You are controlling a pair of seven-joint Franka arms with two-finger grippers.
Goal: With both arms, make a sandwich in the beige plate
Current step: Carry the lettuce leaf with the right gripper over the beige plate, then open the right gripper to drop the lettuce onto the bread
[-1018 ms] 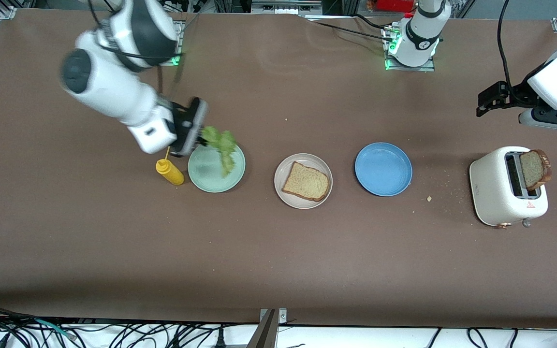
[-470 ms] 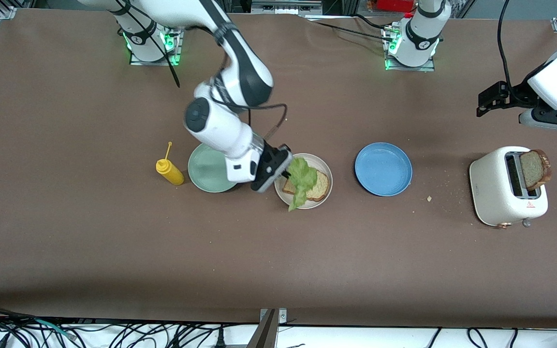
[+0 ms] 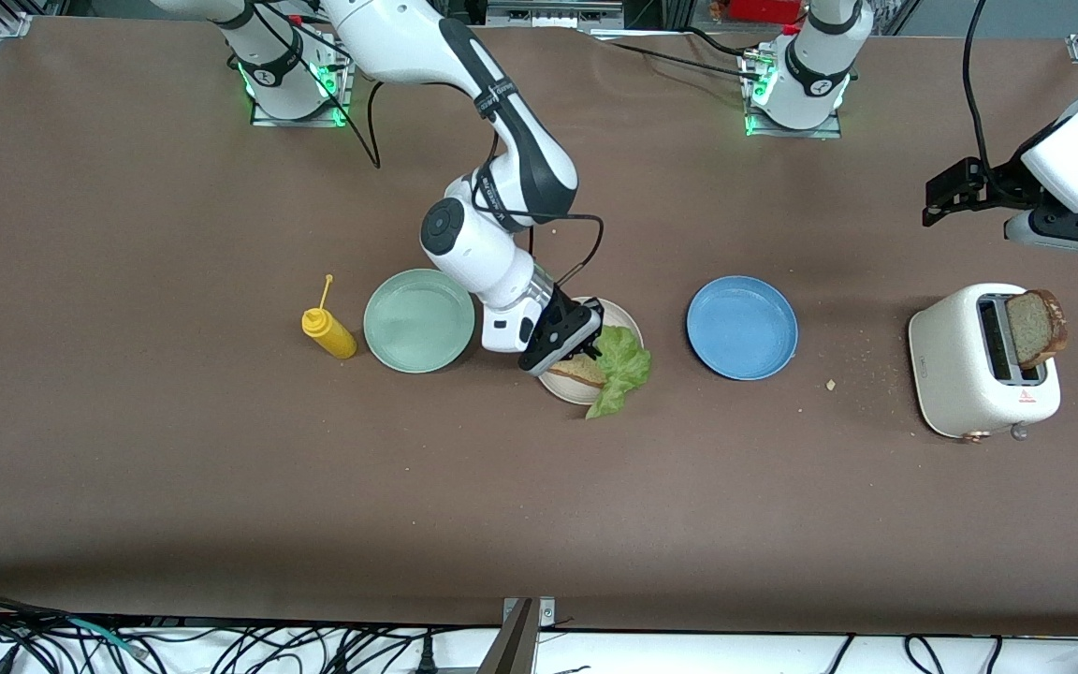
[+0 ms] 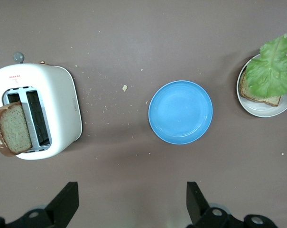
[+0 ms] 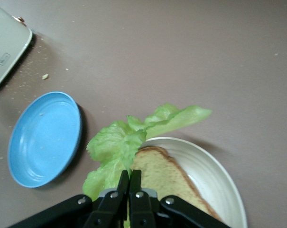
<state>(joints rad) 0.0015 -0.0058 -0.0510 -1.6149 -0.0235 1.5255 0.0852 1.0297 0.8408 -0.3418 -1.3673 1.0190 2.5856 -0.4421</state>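
The beige plate (image 3: 630, 327) sits mid-table between a mint green plate and a blue plate, with one bread slice (image 3: 580, 373) lying in it. My right gripper (image 3: 586, 343) hangs low over that plate, shut on the ruffled green lettuce leaf (image 3: 622, 368). The leaf droops over the bread and past the plate's rim. In the right wrist view, the right gripper (image 5: 129, 179) pinches the lettuce (image 5: 115, 145) beside the bread (image 5: 168, 179) in the plate (image 5: 217, 173). A second bread slice (image 3: 1035, 326) stands in the toaster (image 3: 960, 374). My left gripper (image 4: 130, 204) waits open high above the table near the toaster.
The mint green plate (image 3: 418, 320) and a yellow squeeze bottle (image 3: 327, 332) stand toward the right arm's end. The blue plate (image 3: 742, 327) lies between the beige plate and the toaster. Crumbs (image 3: 831, 384) are scattered by the toaster.
My right gripper has carried the lettuce from over the mint green plate to over the beige plate and bread. The left arm has not moved.
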